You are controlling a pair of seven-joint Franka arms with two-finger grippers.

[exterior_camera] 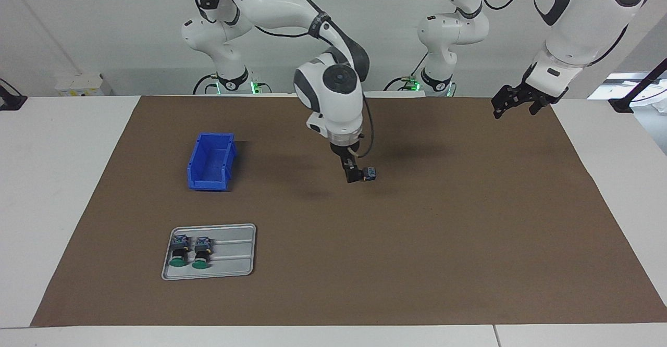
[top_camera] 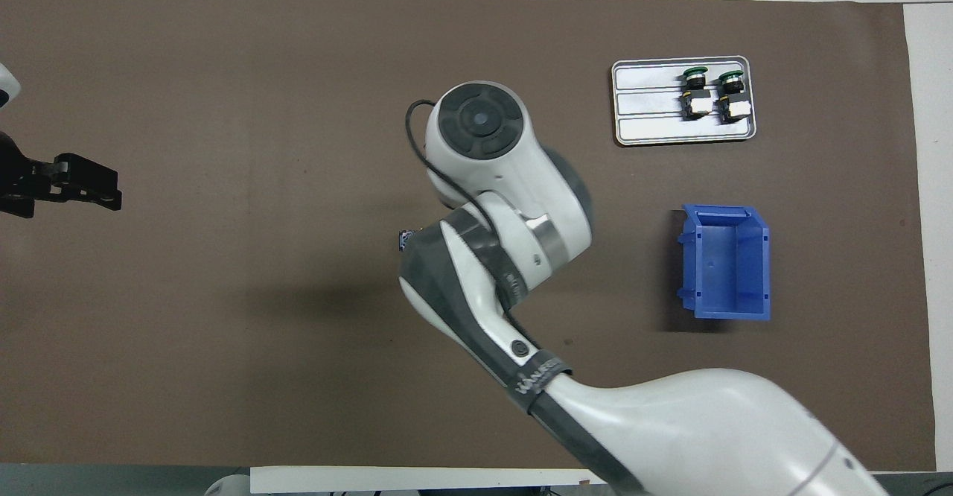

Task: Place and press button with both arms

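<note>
A small push-button [exterior_camera: 369, 173] with a blue-grey terminal end sits mid-mat, at the right gripper's [exterior_camera: 355, 176] tip. Its green cap is hidden.

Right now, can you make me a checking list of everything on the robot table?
Surface: brown mat covering a white table.
Job's things: one button at the right tool's tip, over the mat's middle; whether it is gripped cannot be told. Two spare buttons lie side by side on a metal tray.
Clutter: blue bin, nearer the robots than the tray.
Grippers: left tool open, holding nothing, waiting raised over the mat's edge.
Cables: black cable looping at the right wrist.
Surroundings: white wall.
</note>
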